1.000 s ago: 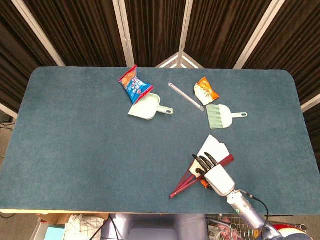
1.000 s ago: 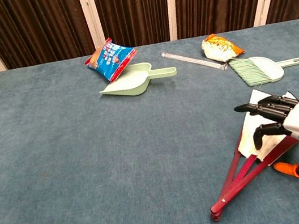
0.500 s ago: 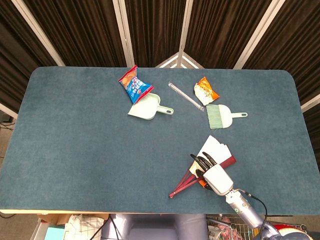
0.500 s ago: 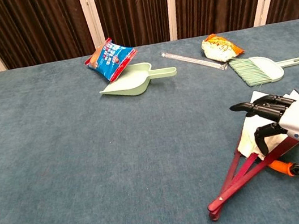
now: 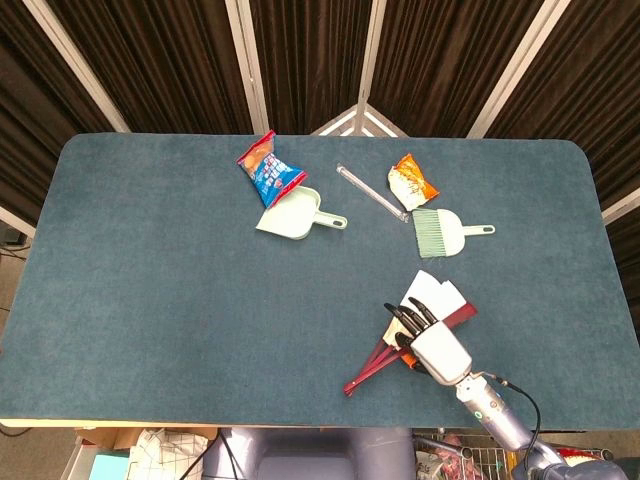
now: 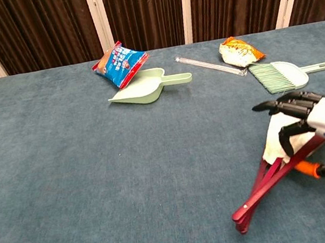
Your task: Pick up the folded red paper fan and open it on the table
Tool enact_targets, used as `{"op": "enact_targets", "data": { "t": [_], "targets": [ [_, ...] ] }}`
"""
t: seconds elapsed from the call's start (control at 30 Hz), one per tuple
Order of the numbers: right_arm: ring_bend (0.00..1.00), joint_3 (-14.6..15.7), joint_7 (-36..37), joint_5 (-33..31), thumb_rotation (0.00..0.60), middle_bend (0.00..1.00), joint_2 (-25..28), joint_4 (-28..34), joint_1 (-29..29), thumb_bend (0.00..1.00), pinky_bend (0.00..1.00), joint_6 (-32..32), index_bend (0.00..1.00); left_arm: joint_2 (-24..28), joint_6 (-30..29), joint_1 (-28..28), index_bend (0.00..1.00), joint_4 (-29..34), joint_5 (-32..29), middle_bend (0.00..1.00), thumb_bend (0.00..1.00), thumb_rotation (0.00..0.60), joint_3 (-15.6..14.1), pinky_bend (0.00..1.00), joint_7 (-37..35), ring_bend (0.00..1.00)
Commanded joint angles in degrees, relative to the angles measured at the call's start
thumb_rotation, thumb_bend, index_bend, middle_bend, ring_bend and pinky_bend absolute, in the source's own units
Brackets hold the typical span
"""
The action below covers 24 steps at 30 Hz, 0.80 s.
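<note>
The right robot hand (image 5: 432,338) (image 6: 322,126) was at the near right of the blue surface (image 5: 150,280) (image 6: 65,175), at about 5 o'clock in the head view. Its dark fingers (image 5: 408,318) (image 6: 285,103) were curled down over the red paper fan (image 5: 385,355) (image 6: 266,182), holding it part-way along the ribs. The fan was partly spread: red sticks met at a pivot pointing toward 7 o'clock, and the white paper leaf (image 5: 432,290) (image 6: 273,140) fanned out toward 1 o'clock, lying on the surface. An orange part showed beneath the hand in the chest view; whether it belonged to the hand could not be determined. The left robot hand did not appear in either view.

At 12 o'clock from the fan lay a green hand brush (image 5: 440,232) (image 6: 281,75), an orange snack bag (image 5: 413,181) (image 6: 239,50) and a clear stick (image 5: 371,192) (image 6: 210,65). Toward 11 o'clock lay a green dustpan (image 5: 293,215) (image 6: 144,87) touching a red and blue snack bag (image 5: 268,168) (image 6: 119,60).
</note>
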State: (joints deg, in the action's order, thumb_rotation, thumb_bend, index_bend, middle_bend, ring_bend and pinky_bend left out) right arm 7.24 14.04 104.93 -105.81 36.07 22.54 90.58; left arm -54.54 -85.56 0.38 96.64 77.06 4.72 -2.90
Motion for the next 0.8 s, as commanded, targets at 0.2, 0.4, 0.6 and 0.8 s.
{"op": "enact_targets", "data": {
  "t": [0.2,0.4,0.6,0.8],
  "targets": [
    [0.21,-2.19,2.41,0.24,0.600,0.12,7.50,8.15,4.01,0.52,0.13,1.45,0.87,0.15,-0.15,0.08,0.05,0.02,0.21,0.00,0.32,0.600,-0.04,0.00,-0.45,0.00],
    [0.22,-3.58,2.16,0.68,0.600,0.13,15.65,18.09,8.56,0.52,0.13,-1.76,0.89,-0.12,0.04,-0.28,0.05,-0.25,1.08,0.00,0.32,0.600,-0.21,0.00,-0.39,0.00],
    [0.24,-7.43,1.49,-1.86,0.600,0.16,23.89,31.54,13.87,0.53,0.13,-8.36,0.95,-0.60,1.20,-1.25,0.05,-1.20,2.99,0.00,0.32,0.600,-0.59,0.00,-2.16,0.00],
    [0.25,-13.51,4.57,-9.04,0.600,0.18,29.36,42.59,19.19,0.56,0.13,-17.43,1.00,-1.90,1.27,-2.07,0.05,-2.62,5.01,0.00,0.32,0.600,-0.67,0.00,-4.14,0.00]
  ]
}}
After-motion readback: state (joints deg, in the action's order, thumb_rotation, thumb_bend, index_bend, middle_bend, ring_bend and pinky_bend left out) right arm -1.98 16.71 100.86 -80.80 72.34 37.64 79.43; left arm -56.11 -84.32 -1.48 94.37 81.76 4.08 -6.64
